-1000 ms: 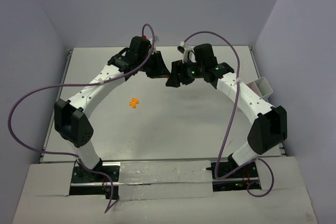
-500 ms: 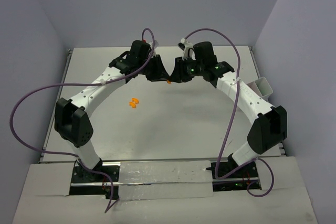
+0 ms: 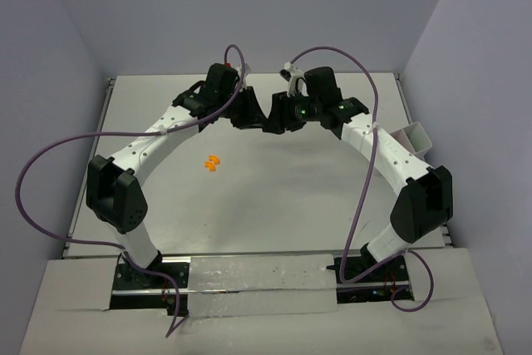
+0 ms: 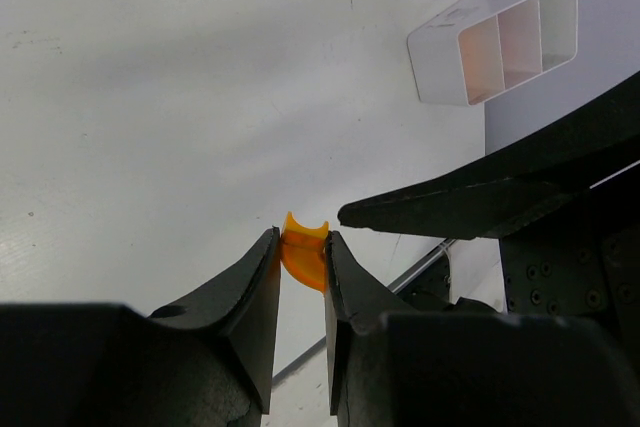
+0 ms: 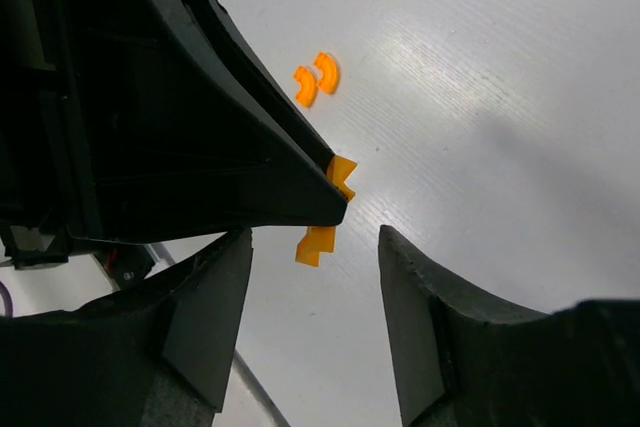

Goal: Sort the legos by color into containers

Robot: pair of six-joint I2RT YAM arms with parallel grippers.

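pinched in the left gripper (image 4: 301, 238), fingers narrowed tight on its sides: one orange lego (image 4: 303, 255), a small curved arch. hollow edge and two horn tips pointing out past the fingertips, away from the wrist; length lying along the fingers as far as visible, lower end hidden between them. glossy, slightly translucent orange, smooth-faced. up off the table (image 3: 274, 197), at the far middle, nose to nose with the right gripper (image 5: 313, 235).

right gripper's fingers (image 5: 205, 317) spread wide, gripping nothing, one to each side of the same orange piece (image 5: 318, 245) and touching it nowhere. a blocky arc, just below the left fingertip in the right wrist view.

loose on the table, left of centre and well apart from both grippers: two more orange arcs (image 3: 213, 162), quarter-ring shapes, side by side and almost touching, curved the same way like nested brackets.

at the right table edge, beside the right arm: one white container (image 4: 497, 42), thin-walled, translucent, box-shaped. long axis left to right in the left wrist view, tilted up a little at the right; mouth toward that camera; three compartments in a row.

count: three orange legos, one container, two grippers.
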